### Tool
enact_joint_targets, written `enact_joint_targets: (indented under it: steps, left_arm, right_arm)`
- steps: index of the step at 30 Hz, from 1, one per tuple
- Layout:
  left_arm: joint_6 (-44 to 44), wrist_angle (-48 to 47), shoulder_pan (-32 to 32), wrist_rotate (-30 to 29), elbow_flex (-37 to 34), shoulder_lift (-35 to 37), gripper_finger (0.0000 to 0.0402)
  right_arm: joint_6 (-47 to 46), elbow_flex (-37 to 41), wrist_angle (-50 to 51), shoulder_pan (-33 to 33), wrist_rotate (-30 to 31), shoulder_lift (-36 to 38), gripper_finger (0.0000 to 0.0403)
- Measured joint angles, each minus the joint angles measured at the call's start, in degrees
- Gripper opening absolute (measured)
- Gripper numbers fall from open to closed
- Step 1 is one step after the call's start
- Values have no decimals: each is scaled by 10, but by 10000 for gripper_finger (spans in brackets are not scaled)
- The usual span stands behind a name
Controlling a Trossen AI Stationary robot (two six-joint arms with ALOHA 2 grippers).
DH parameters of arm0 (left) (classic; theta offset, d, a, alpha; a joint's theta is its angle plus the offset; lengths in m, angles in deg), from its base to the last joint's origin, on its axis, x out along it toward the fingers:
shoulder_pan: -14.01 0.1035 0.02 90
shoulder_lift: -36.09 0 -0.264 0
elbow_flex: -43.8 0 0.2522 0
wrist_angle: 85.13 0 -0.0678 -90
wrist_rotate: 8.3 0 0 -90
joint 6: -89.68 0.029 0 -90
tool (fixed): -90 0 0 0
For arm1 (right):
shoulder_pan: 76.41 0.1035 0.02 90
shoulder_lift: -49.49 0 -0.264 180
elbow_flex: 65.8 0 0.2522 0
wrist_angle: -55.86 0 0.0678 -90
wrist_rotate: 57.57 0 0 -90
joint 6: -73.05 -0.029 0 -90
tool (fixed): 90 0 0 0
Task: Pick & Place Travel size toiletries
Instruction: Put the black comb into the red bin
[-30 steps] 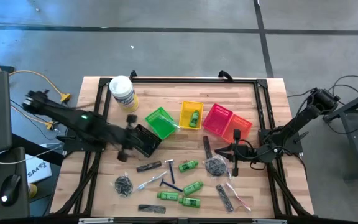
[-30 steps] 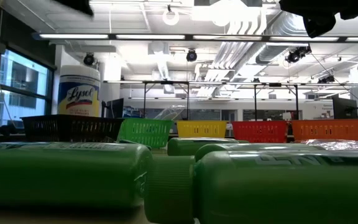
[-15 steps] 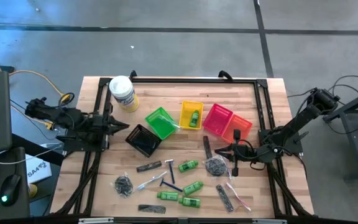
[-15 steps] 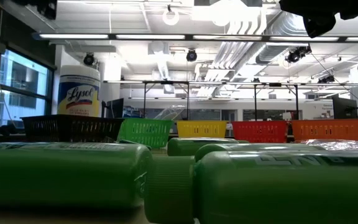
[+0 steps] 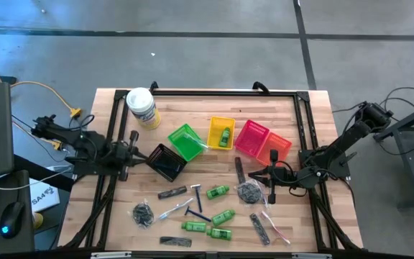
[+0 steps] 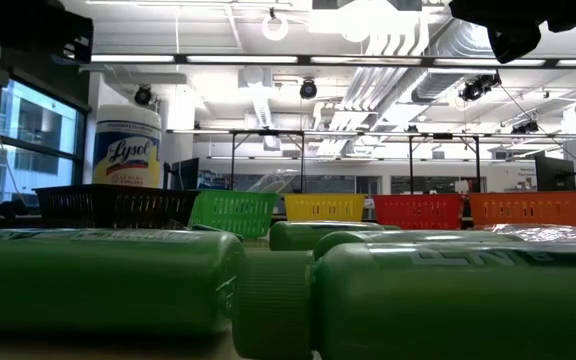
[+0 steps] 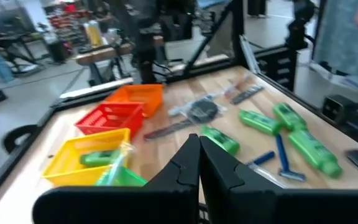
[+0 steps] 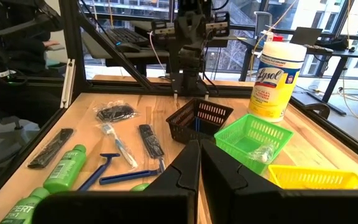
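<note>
Grippers both sitting pinched shut and empty: left gripper (image 5: 134,147) beside small black mesh basket (image 5: 165,161), right gripper (image 5: 256,176) near dark scrunched mesh bundle (image 5: 248,191).

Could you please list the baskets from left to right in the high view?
Black basket → green basket → yellow basket → red basket → orange basket.

The white-lidded tub (image 8: 279,81) carries a yellow label reading "Lysol". The same word shows on it in the low view (image 6: 127,148). Other text is legible.
</note>
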Motion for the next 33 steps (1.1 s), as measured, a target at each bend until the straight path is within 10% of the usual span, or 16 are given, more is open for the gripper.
enact_joint_targets:
  steps: [33]
  left_arm:
    - [7,68,0,72,-76,-3,0]
  right_arm:
    - [-84,0,56,-1,-32,0,7]
